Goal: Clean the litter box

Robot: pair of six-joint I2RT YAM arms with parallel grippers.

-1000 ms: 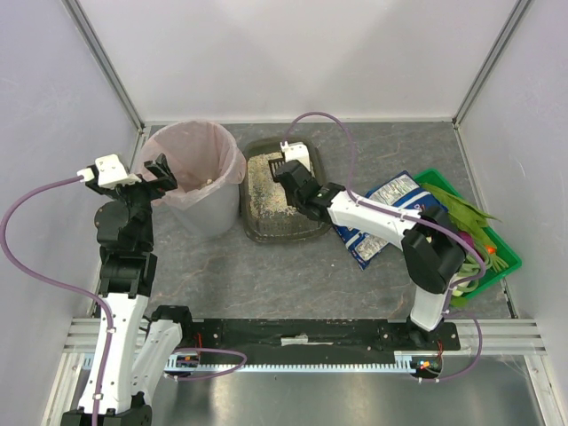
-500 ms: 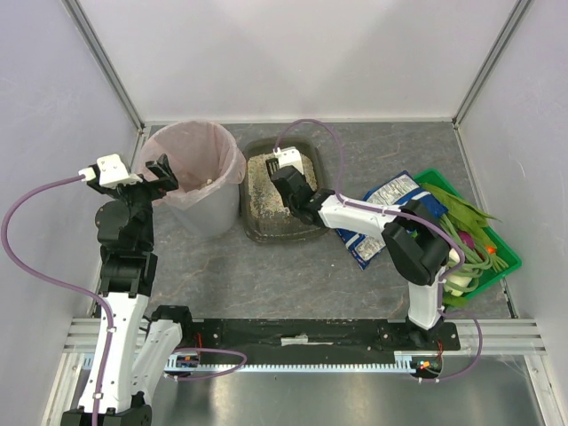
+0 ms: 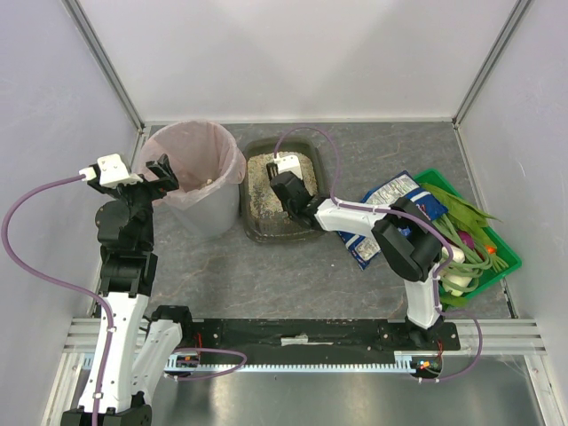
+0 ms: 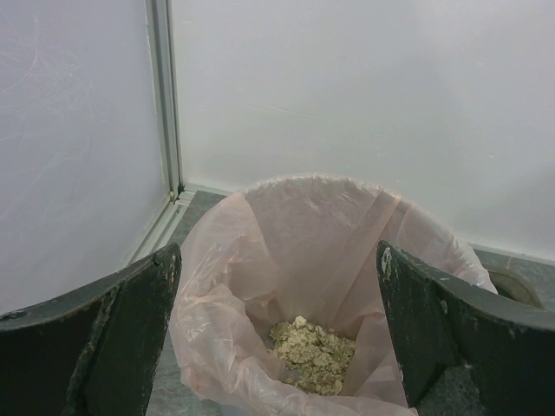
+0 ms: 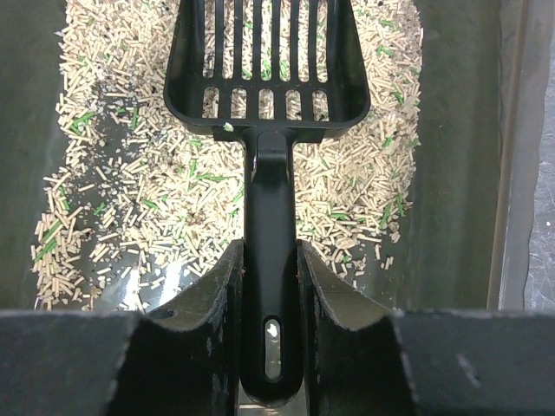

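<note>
Black scoop [image 5: 267, 165], gripped by its handle, sits clamped between the fingers of the right gripper [image 5: 270, 260], with its slotted head over beige pellets [image 5: 130, 199] flecked with green. These lie in the litter box [image 3: 266, 236], which sits at the far middle of the table [image 3: 293, 275], just right of the pink-lined bin [image 4: 303, 186]. The left gripper [image 4: 277, 260] hangs over the bin's near left rim, jaws wide apart and empty. A clump of litter [image 4: 312, 355] lies in the liner.
</note>
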